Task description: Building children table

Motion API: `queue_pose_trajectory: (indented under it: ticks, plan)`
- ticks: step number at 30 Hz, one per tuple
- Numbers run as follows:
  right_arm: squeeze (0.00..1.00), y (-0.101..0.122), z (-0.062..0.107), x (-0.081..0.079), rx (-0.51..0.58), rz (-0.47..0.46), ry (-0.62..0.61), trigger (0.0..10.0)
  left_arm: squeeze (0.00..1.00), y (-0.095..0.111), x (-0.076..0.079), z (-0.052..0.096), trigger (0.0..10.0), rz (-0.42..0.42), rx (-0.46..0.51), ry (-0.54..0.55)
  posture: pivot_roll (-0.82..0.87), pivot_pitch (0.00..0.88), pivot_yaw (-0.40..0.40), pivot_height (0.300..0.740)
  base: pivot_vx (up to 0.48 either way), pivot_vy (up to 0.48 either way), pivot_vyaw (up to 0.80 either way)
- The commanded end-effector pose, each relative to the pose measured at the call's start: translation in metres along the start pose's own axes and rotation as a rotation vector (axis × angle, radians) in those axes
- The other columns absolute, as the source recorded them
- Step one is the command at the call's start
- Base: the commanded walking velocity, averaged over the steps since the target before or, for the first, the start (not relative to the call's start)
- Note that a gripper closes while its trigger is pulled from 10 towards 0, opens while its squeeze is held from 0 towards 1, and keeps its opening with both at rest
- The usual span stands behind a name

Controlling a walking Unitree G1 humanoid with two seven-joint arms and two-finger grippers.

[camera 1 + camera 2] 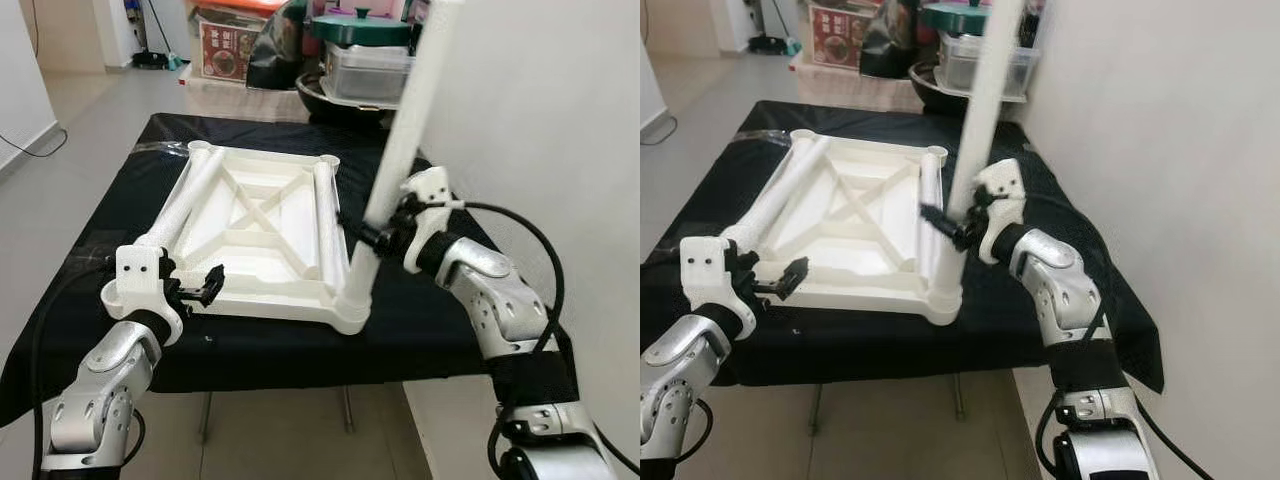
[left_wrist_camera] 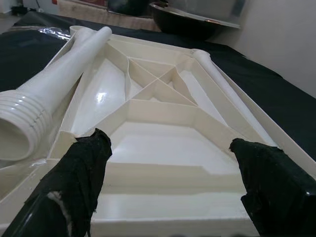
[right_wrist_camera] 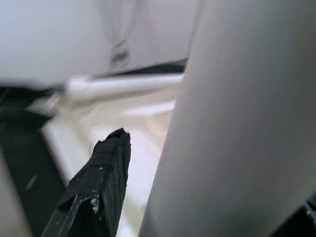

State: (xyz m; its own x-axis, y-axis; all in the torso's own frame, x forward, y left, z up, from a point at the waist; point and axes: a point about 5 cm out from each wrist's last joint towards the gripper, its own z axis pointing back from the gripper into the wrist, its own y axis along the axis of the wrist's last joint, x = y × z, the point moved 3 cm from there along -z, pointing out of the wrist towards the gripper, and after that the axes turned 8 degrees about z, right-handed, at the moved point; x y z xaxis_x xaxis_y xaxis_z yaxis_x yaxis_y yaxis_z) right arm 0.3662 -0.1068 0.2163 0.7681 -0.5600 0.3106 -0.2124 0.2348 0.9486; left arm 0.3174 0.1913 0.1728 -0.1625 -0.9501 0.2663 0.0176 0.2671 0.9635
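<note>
- On the black-draped bench [image 1: 420, 320]: white plastic tabletop [image 1: 262, 232] lies upside down, ribbed underside up, roughly centred on the cloth.
- Upright leg [image 1: 400, 150]: long white tube standing in the tabletop's near right corner socket, leaning slightly away toward the wall, top running out of the head views.
- Loose leg [image 1: 185, 205]: lies along the tabletop's left edge; its threaded open end points toward the robot, clear in the left wrist view.
- Second loose leg [image 1: 324, 215]: lies along the right edge, just beside the upright one's base.
- Right gripper [image 1: 367, 237]: at the lower part of the upright leg, jaws open around the tube; right wrist view shows one black finger [image 3: 101, 185] beside the white tube.
- Left gripper [image 1: 207, 285]: at the tabletop's near left corner, jaws spread wide, nothing between them; its fingers [image 2: 79, 173] sit just short of the near rim.
- Behind the bench: stacked storage containers [image 1: 365, 60] with a green lid on top, boxes on the floor further back.
</note>
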Motion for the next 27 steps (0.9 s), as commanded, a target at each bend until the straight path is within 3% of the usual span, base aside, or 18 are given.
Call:
queue_pose_trajectory:
  ticks: [1, 3, 4, 5, 6, 12, 13, 14, 15, 17, 21, 23, 24, 25, 26, 27]
  plan:
    - [0.00, -0.005, -0.015, -0.018, -0.014, 0.009, 0.123, 4.9, 0.00, -0.003, 0.005, 0.000, 10.0, 0.006, -0.002, -0.017, 0.13, 0.000, -0.156, 0.740, 0.000, 0.000, 0.00]
    - [0.00, -0.007, -0.023, -0.019, -0.018, -0.001, 0.139, 4.9, 0.00, -0.003, 0.007, -0.001, 10.0, 0.009, -0.001, -0.020, 0.13, 0.000, -0.159, 0.740, 0.000, 0.000, 0.00]
    - [0.00, -0.008, -0.027, -0.019, -0.023, -0.004, 0.139, 3.3, 0.00, -0.003, 0.008, -0.001, 10.0, 0.009, 0.000, -0.022, 0.13, 0.000, -0.161, 0.740, 0.000, 0.000, 0.00]
    - [0.00, -0.008, -0.027, -0.019, -0.023, -0.004, 0.139, 3.3, 0.00, -0.003, 0.008, -0.001, 10.0, 0.009, 0.000, -0.022, 0.13, 0.000, -0.161, 0.740, 0.000, 0.000, 0.00]
    - [0.00, -0.008, -0.031, -0.012, -0.031, -0.045, 0.115, 0.0, 0.00, -0.003, 0.008, -0.002, 10.0, 0.009, 0.000, -0.023, 0.13, 0.000, -0.165, 0.740, 0.000, 0.000, 0.00]
    - [0.00, -0.020, -0.031, 0.020, -0.109, -0.177, -0.134, 0.0, 0.00, -0.003, 0.005, 0.000, 10.0, 0.008, 0.002, -0.012, 0.13, 0.000, -0.170, 0.740, 0.000, 0.000, 0.00]
    - [0.00, -0.031, -0.025, 0.037, -0.155, -0.241, -0.300, 0.0, 0.00, -0.004, 0.004, 0.001, 10.0, 0.008, 0.000, -0.008, 0.13, 0.000, -0.171, 0.740, 0.000, 0.000, 0.00]
    - [0.00, -0.031, -0.025, 0.037, -0.155, -0.241, -0.300, 0.0, 0.00, -0.004, 0.004, 0.001, 10.0, 0.008, 0.000, -0.008, 0.13, 0.000, -0.171, 0.740, 0.000, 0.000, 0.00]
    - [0.00, -0.047, -0.011, 0.054, -0.204, -0.341, -0.521, 0.0, 0.00, -0.005, 0.005, 0.002, 10.0, 0.009, -0.002, -0.006, 0.13, 0.000, -0.172, 0.740, 0.000, 0.000, 0.00]
    - [0.00, -0.069, 0.012, 0.064, -0.290, -0.429, -0.775, 0.0, 0.00, -0.007, 0.006, 0.003, 10.0, 0.012, -0.004, -0.006, 0.13, 0.000, -0.171, 0.740, 0.000, 0.000, 0.00]
    - [0.00, -0.071, 0.015, 0.056, -0.302, -0.439, -0.819, 0.0, 0.00, -0.007, 0.006, 0.004, 10.0, 0.013, -0.005, -0.006, 0.13, 0.000, -0.161, 0.740, 0.000, 0.000, 0.00]
    - [0.00, -0.059, -0.001, 0.018, -0.284, -0.426, -0.768, 0.0, 0.00, -0.005, 0.009, 0.002, 10.0, 0.016, -0.004, -0.015, 0.11, 0.000, -0.140, 0.740, 0.000, 0.000, 0.00]
    - [0.00, -0.059, -0.001, 0.018, -0.284, -0.426, -0.768, 0.0, 0.00, -0.005, 0.009, 0.002, 10.0, 0.016, -0.004, -0.015, 0.11, 0.000, -0.140, 0.740, 0.000, 0.000, 0.00]
    - [0.00, -0.051, -0.012, 0.000, -0.272, -0.421, -0.713, 4.5, 0.00, -0.004, 0.010, -0.001, 10.0, 0.012, -0.003, -0.024, 0.11, 0.000, -0.132, 0.740, 0.000, 0.000, 0.00]
    - [0.00, -0.044, -0.022, -0.013, -0.257, -0.414, -0.662, 10.0, 0.00, -0.005, 0.012, -0.004, 10.0, -0.002, -0.005, -0.033, 0.11, 0.000, -0.131, 0.740, 0.000, 0.000, 0.00]
    - [0.00, -0.039, -0.029, -0.019, -0.234, -0.407, -0.627, 10.0, 0.00, -0.006, 0.013, -0.006, 10.0, -0.017, -0.010, -0.040, 0.11, 0.000, -0.131, 0.740, 0.000, 0.000, 0.00]
